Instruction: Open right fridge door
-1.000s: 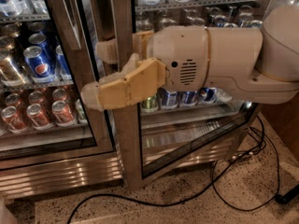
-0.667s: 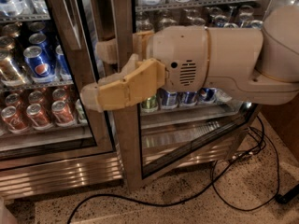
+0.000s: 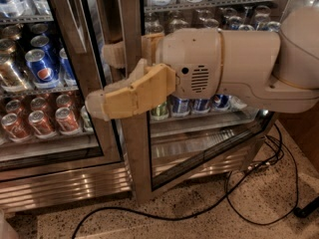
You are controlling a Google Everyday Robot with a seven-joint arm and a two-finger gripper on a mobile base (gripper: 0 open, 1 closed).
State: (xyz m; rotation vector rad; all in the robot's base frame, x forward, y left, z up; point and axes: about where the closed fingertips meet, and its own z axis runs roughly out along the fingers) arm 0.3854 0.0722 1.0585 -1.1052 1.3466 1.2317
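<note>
— What does the door look like?
— The right fridge door (image 3: 135, 158) is glass in a wide brushed-steel frame. It stands mid-view, its bottom edge angled outward.
— And the pincer?
— The pincer (image 3: 99, 81) is spread, straddling that door's left frame edge. Just left of the door stands the twin door (image 3: 94, 133); below it a black cable (image 3: 234, 180) loops over speckled floor (image 3: 214, 223).
</note>
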